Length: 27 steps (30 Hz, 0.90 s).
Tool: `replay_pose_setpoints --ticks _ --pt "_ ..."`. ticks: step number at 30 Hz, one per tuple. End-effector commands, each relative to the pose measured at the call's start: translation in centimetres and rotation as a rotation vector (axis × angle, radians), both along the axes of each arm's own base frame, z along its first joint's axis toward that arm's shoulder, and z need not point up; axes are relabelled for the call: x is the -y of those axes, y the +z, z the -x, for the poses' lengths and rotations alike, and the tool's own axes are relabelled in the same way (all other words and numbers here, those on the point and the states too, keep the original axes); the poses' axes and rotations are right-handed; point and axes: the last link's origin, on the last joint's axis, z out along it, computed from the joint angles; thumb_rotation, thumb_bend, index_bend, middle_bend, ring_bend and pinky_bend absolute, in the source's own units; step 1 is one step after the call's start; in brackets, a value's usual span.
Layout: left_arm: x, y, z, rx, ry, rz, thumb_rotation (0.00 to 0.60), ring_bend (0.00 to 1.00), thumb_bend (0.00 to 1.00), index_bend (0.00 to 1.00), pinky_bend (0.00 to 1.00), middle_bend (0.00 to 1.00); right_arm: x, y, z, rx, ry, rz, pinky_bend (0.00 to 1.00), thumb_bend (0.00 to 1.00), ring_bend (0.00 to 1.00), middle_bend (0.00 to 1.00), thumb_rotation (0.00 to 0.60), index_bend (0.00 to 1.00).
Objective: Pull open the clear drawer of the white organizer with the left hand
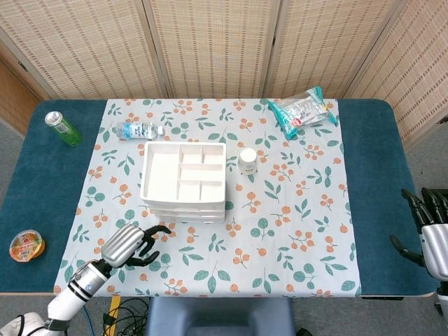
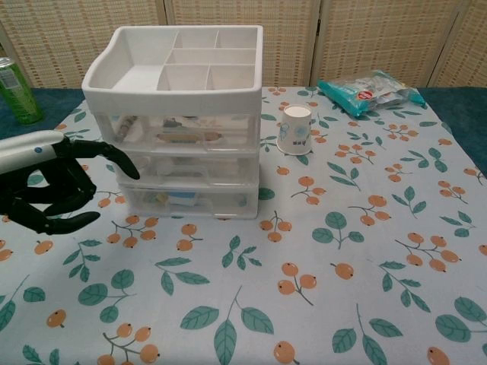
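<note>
White organizer (image 1: 183,181) sits centre-left on the tabletop (image 1: 364,210), clear drawers (image 2: 186,164) all closed, fronts facing the robot. Left robot hand (image 1: 130,246) hovers at the organizer's 7 o'clock, near but not touching, fingers spread and holding nothing, likely set for reaching a drawer front. Right robot hand (image 1: 428,234) idles at the tabletop's 4 o'clock edge, fingers apart, empty

On the flowered cloth, the left hand (image 1: 129,245) hovers with fingers spread just in front of the white organizer (image 1: 184,181), not touching it. The right hand (image 1: 428,232) sits open at the tabletop's (image 1: 378,182) right edge. A paper cup (image 1: 247,160) stands beside the organizer.
</note>
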Motion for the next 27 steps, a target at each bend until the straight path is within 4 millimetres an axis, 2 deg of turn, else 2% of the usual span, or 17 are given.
replay_pose_setpoints --ticks 1,9,18,27 --pt "-0.5 -1.9 -0.6 0.058 0.028 0.054 0.6 0.95 0.41 0.19 1.0 0.89 0.0 0.0 0.0 0.0 -0.002 0.0 0.04 0.28 0.08 0.18 0.6 0.04" --pt "-0.6 -4.8 -1.5 0.158 0.074 0.119 0.6 0.97 0.43 0.1 1.0 0.9 0.2 -0.4 0.1 0.002 -0.009 -0.014 0.04 0.28 0.08 0.18 0.6 0.04" --pt "-0.5 -6.3 -1.9 0.257 0.153 0.138 0.6 0.97 0.43 0.08 1.0 0.9 0.6 -0.1 -0.2 -0.008 0.004 -0.002 0.04 0.28 0.08 0.18 0.6 0.04" --pt "-0.3 -6.5 -1.9 0.33 0.191 0.123 0.6 0.97 0.43 0.07 1.0 0.9 0.8 0.2 -0.7 -0.019 0.01 0.005 0.04 0.28 0.08 0.18 0.6 0.04"
